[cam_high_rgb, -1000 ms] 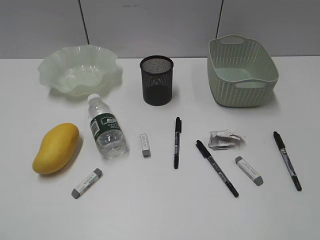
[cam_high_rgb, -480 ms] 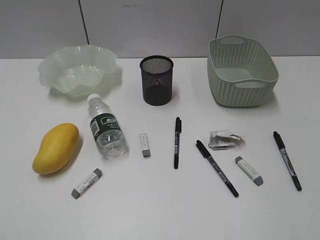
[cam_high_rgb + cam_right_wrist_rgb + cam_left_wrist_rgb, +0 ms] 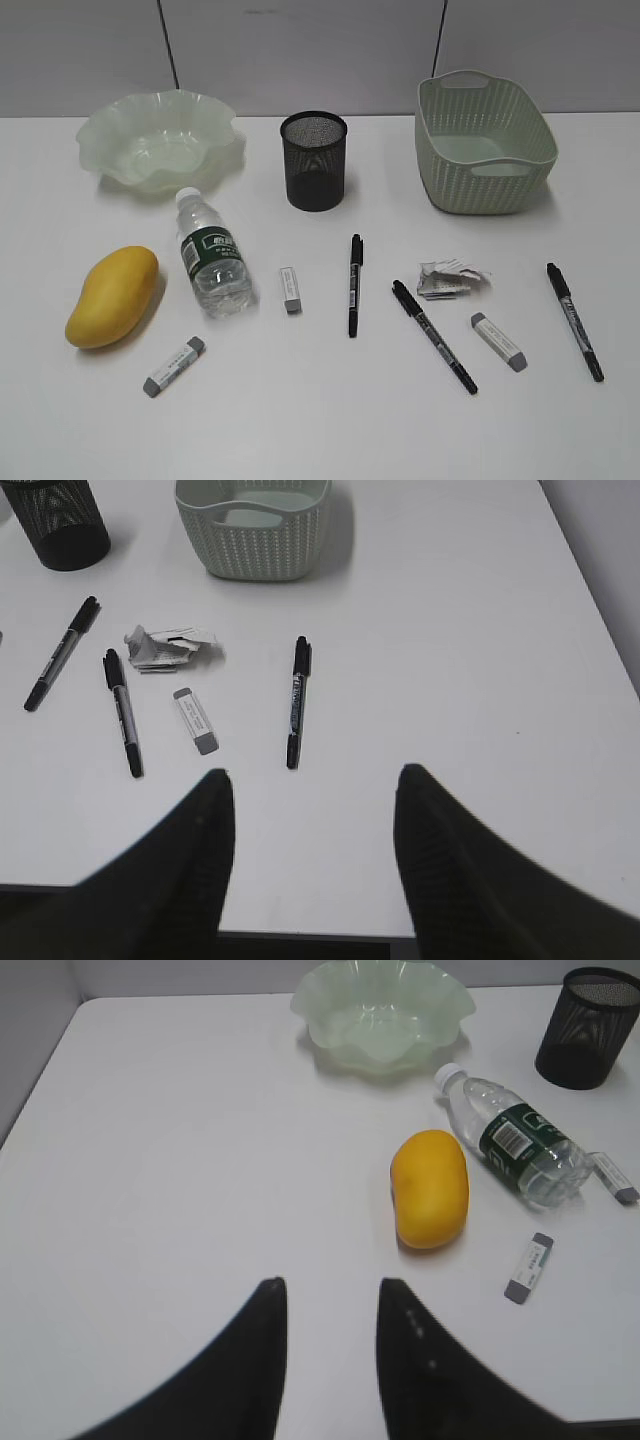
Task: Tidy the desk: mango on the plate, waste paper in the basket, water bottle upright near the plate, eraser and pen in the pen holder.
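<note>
Looks to me like office desk setup. Plain white surface fills frame; grey partition panels with dark seams run along top edge. I see desk stationery: black mesh pen holder upper centre, black pens and erasers across middle, pale green basket upper right.

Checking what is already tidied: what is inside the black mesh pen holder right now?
The pen holder looks empty: only mesh shows through its open top, with no pen or eraser sticking out. Its very bottom is dim behind the mesh, so a small item lying flat there cannot be ruled out.
</note>
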Action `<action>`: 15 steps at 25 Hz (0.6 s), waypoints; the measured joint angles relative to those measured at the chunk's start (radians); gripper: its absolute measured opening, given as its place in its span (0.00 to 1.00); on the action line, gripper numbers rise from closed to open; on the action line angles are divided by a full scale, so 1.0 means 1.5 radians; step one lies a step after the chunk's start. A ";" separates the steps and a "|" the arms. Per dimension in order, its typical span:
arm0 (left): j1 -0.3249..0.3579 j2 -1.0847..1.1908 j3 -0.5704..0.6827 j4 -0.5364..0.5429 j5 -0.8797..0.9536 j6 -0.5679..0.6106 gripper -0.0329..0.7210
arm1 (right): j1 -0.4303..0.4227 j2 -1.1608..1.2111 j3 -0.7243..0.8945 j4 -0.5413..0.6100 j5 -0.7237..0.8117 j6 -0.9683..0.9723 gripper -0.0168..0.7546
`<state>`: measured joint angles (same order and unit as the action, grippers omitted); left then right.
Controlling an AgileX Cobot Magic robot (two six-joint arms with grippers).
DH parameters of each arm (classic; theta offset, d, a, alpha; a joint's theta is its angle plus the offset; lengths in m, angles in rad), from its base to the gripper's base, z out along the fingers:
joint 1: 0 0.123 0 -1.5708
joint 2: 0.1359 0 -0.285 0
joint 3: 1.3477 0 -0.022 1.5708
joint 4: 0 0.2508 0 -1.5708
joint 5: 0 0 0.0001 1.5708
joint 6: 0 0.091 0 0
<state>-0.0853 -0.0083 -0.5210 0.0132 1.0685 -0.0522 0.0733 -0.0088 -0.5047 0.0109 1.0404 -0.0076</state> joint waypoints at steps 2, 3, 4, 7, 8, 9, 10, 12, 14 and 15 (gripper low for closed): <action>0.000 0.000 0.000 0.001 0.000 0.000 0.38 | 0.000 0.000 0.000 0.000 0.000 0.000 0.56; 0.000 0.000 0.000 0.001 0.000 0.000 0.40 | 0.000 0.000 0.000 0.000 0.000 0.000 0.56; 0.000 0.000 0.000 0.001 0.000 0.000 0.45 | 0.000 0.000 0.000 0.000 0.000 0.000 0.56; 0.000 0.000 0.000 0.001 0.000 0.000 0.73 | 0.000 0.000 0.000 0.000 0.000 0.000 0.56; 0.000 0.000 0.000 0.002 0.000 0.000 0.81 | 0.000 0.000 0.000 0.000 0.000 0.000 0.56; 0.000 0.000 0.000 0.003 0.000 0.000 0.87 | 0.000 0.000 0.000 0.000 0.000 0.000 0.56; 0.000 0.000 0.000 0.003 0.000 0.000 0.88 | 0.000 0.000 0.000 0.000 0.000 0.000 0.56; 0.000 0.000 0.000 0.003 0.000 0.000 0.87 | 0.000 0.000 0.000 0.000 0.000 0.000 0.56; 0.000 0.000 0.000 0.004 -0.001 0.000 0.85 | 0.000 0.000 0.000 0.000 0.000 0.000 0.56; 0.000 0.000 0.000 0.005 -0.001 0.000 0.84 | 0.000 0.000 0.000 0.000 0.000 0.000 0.56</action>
<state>-0.0853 -0.0083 -0.5210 0.0202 1.0676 -0.0522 0.0733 -0.0088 -0.5047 0.0109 1.0404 -0.0076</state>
